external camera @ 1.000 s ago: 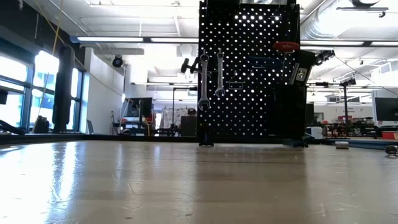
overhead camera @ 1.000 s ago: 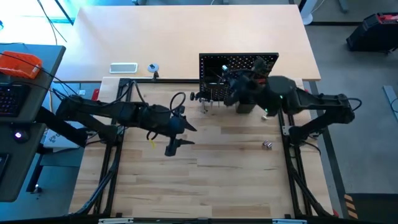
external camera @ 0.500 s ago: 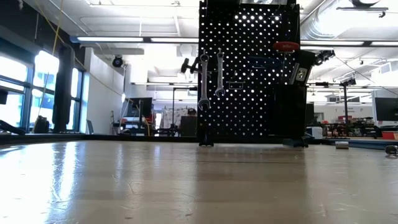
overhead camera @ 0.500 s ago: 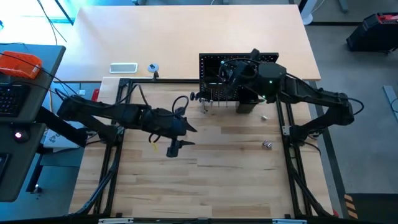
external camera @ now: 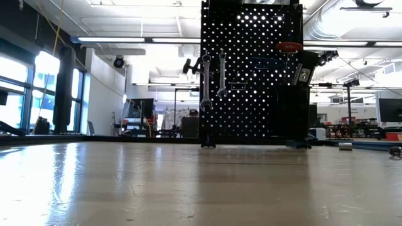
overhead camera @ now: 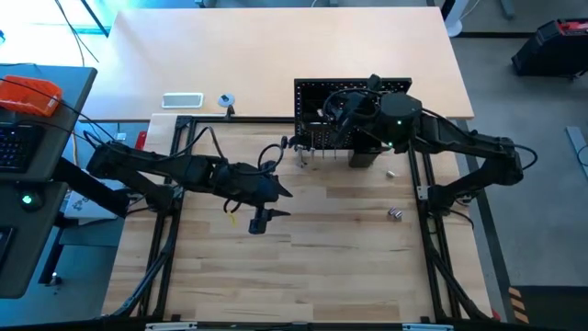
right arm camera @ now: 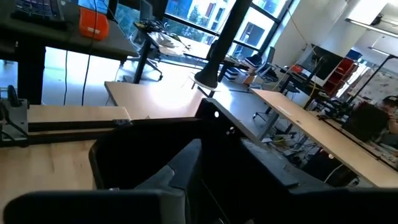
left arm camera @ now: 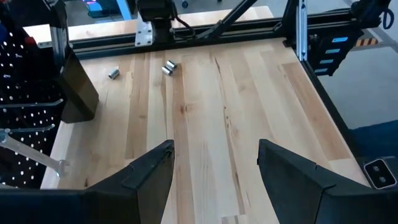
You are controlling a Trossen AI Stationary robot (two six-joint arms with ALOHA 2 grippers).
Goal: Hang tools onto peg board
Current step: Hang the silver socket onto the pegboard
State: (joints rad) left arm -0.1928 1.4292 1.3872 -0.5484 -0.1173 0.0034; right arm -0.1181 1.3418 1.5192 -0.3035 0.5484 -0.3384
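Your left gripper [left arm camera: 214, 155] has its jaws spread wide with nothing between them. It hangs over the bare middle of the surface [overhead camera: 303, 267], pointing toward the right side.

Your right gripper [overhead camera: 344, 108] is up against the top edge of the peg board [external camera: 251, 69]. Its own camera shows the office beyond, and the fingers only as dark shapes, so you cannot tell whether those jaws are spread, pressed together or pinching a tool.

The peg board stands upright at the far edge of the surface, a black panel full of holes. Two silver wrenches [external camera: 206, 81] hang side by side on its left part. A red-handled screwdriver [external camera: 287, 46] sits high on its right, and a black bin [left arm camera: 78, 87] is at its foot.

Two small metal bits [left arm camera: 169, 66] lie loose on the surface near the right frame rail, with another [left arm camera: 114, 73] closer to the bin. All are well apart from the left jaws.

The main risk is probably at the board. The right arm crowds its top edge, so a sideways pull could rock the panel or shake a wrench off its hook.

If you send the left arm for the bits, they look short, round and shiny. They are likely to roll or squirt out if the jaws close off-centre.
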